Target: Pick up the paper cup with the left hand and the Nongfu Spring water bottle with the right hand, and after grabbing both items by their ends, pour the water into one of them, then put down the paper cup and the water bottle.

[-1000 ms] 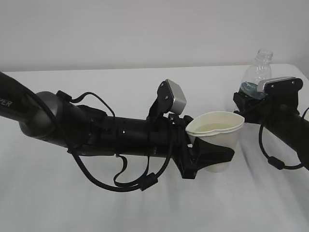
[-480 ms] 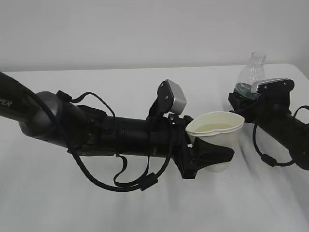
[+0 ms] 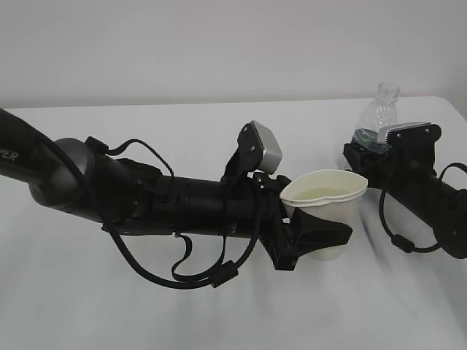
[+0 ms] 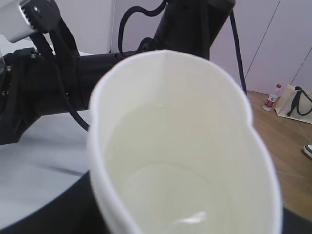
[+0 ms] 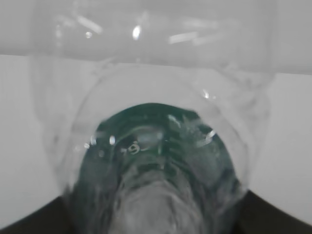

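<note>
In the exterior view the left claw (image 3: 315,235) grips the paper cup (image 3: 325,211) around its lower wall, holding it upright above the white desk (image 3: 219,306) just right of centre; the rolled rim is squeezed out of round, and pale water (image 3: 321,192) lies inside. Bare desk surface spreads on the near side and to the far left. To the right, well apart from the cup, the right claw (image 3: 367,152) clasps the Nongfu Spring water bottle (image 3: 376,120) at its lower part, neck tilted slightly up and uncapped, close to the desk's far right edge. In the left wrist view the cup (image 4: 180,146) fills the picture, its rim pinched narrower towards the top, liquid (image 4: 165,195) pooled at the bottom. In the right wrist view the bottle (image 5: 151,146) sits pressed against the lens, its greenish water seen through the clear side; the claw's fingers barely show at the lower corners.
</note>
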Controlling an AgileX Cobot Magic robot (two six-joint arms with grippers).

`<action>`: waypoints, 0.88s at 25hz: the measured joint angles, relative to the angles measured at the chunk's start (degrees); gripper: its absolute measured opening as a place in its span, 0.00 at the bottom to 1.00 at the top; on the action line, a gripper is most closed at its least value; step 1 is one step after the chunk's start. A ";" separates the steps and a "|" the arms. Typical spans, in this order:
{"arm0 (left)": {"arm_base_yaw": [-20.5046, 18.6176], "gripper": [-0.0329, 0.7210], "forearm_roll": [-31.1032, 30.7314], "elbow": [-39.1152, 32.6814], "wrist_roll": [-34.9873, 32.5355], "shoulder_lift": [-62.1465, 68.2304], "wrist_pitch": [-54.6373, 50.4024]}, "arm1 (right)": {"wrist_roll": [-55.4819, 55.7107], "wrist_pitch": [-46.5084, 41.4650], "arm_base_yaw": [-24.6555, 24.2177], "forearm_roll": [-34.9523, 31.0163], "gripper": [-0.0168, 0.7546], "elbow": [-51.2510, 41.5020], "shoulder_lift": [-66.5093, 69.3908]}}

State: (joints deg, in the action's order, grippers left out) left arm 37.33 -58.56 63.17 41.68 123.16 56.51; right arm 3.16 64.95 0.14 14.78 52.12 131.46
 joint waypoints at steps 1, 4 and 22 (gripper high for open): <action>0.00 0.57 0.00 0.00 0.00 0.00 -0.10 | 0.00 0.00 0.00 0.00 0.49 0.00 0.00; 0.00 0.57 0.00 0.00 0.00 0.00 -0.10 | 0.00 0.00 0.00 0.00 0.51 0.00 0.00; 0.00 0.57 0.00 0.00 0.00 0.00 -0.20 | 0.24 0.13 0.00 1.78 0.80 -0.25 -1.96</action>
State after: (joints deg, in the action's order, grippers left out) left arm 37.33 -58.56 63.17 41.68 123.16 56.31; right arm 3.41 65.08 0.14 16.56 51.86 129.51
